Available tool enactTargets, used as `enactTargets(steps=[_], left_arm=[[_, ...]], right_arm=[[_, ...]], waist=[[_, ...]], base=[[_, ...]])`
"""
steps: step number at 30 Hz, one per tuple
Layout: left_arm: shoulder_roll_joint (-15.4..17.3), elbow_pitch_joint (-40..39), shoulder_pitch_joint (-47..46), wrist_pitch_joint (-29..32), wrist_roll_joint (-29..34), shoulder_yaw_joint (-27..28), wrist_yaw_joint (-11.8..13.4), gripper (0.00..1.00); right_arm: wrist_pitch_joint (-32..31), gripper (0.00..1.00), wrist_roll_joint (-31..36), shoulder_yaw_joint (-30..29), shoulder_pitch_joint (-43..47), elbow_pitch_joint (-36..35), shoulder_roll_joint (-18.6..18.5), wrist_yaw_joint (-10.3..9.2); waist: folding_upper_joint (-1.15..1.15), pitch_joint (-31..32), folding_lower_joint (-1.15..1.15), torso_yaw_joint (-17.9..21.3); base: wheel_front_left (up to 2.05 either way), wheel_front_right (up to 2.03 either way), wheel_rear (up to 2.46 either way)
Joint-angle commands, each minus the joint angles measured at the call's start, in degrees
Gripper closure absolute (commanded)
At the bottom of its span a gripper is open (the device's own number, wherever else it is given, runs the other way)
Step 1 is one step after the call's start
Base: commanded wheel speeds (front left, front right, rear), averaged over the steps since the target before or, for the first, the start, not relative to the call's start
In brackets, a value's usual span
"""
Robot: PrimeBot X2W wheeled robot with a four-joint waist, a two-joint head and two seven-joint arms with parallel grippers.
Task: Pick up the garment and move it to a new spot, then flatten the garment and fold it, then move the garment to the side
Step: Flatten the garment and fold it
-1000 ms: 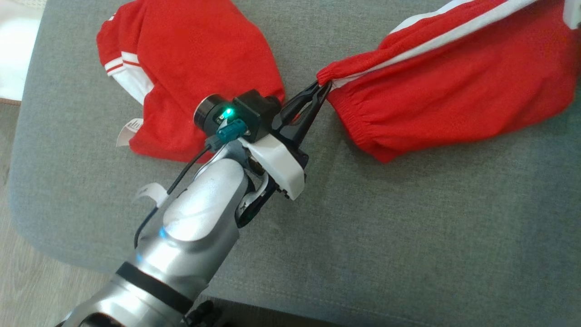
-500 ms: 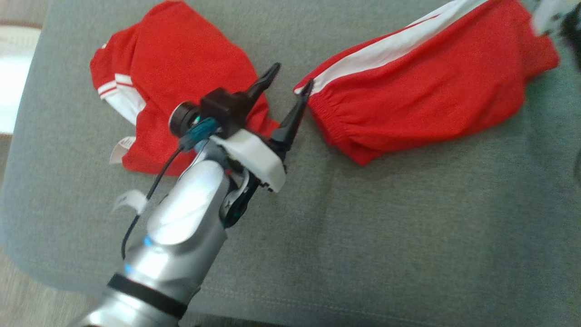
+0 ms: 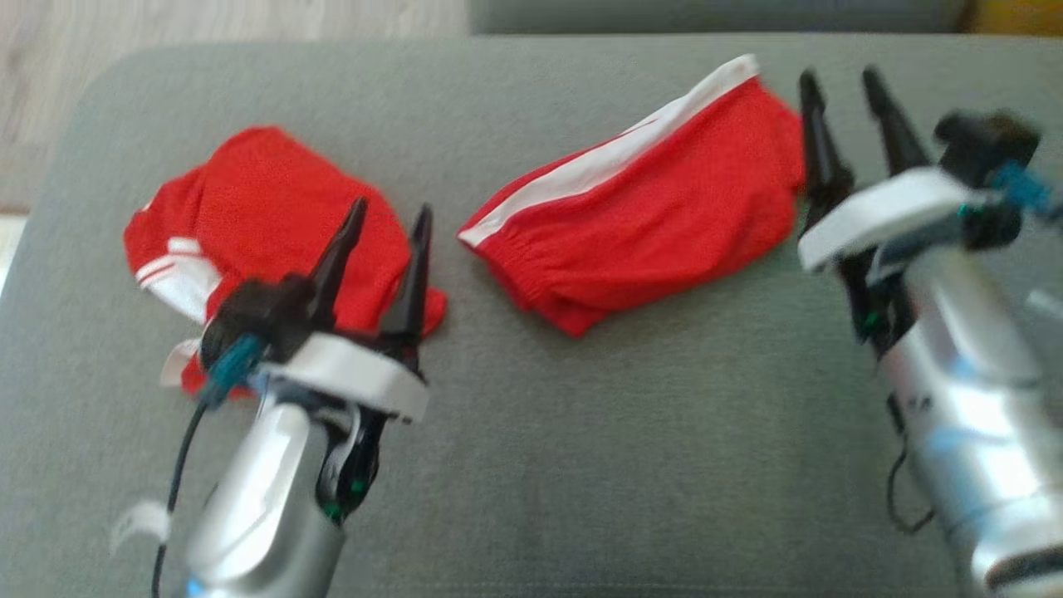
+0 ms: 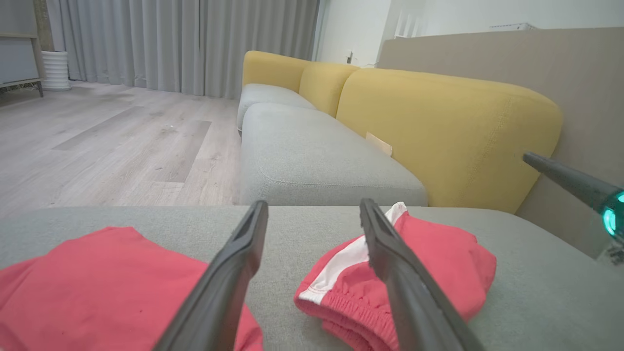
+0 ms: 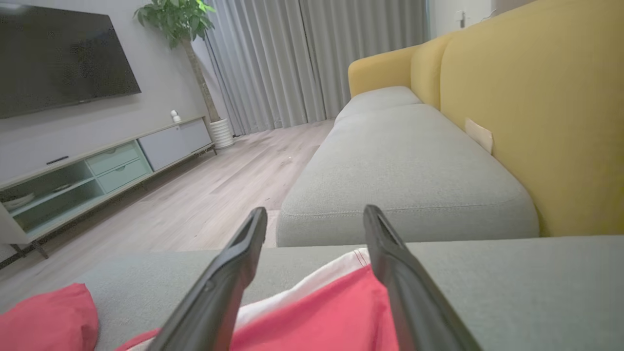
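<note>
Red garment (image 3: 631,224) loose; left tool (image 3: 391,208), right tool (image 3: 839,77) wide, empty; whitish tag (image 3: 176,362), probably label, unreadable.

Yellow-backed grey sofa (image 5: 409,161), pale wood floor (image 4: 97,146), grey curtains (image 5: 292,63), wall-mounted television (image 5: 58,53).

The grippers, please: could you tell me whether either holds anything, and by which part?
Nothing is held; the left gripper and right gripper are open.

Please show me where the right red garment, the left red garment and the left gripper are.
right red garment (image 3: 656,241): head view, on its red middle panel.
left red garment (image 3: 257,187): head view, on its upper red part.
left gripper (image 3: 392,208): head view, midway between its open fingertips.
</note>
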State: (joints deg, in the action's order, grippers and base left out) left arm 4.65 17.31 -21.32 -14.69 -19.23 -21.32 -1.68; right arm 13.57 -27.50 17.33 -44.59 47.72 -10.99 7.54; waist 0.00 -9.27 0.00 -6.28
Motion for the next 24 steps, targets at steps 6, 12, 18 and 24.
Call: enactTargets(steps=[6,12,18,24], left_arm=[[0.3,-6.9,7.4,-0.3,1.7,6.6,0.1,0.0],[-0.8,-10.3,14.6,-0.3,4.0,9.0,-0.8,0.0],[-1.6,-11.9,19.6,-0.3,5.3,9.8,-1.9,0.0],[-1.7,-12.4,20.3,-0.3,5.4,10.1,-2.4,0.0]], right_arm=[[1.4,0.0,6.8,-5.8,12.4,-12.1,5.6,-0.05],[1.4,0.0,11.2,-10.0,24.9,-21.3,8.0,-0.05],[1.4,0.0,7.5,-8.9,32.3,-25.7,8.1,-0.05],[1.4,0.0,8.2,-8.8,34.3,-26.9,8.1,-0.05]], waist=[[0.0,6.2,0.0,6.8],[0.0,8.0,0.0,8.9],[0.0,8.6,0.0,9.4],[0.0,8.6,0.0,8.9]], base=[[0.0,0.0,0.0],[0.0,0.0,0.0],[0.0,0.0,0.0],[0.0,0.0,0.0]])
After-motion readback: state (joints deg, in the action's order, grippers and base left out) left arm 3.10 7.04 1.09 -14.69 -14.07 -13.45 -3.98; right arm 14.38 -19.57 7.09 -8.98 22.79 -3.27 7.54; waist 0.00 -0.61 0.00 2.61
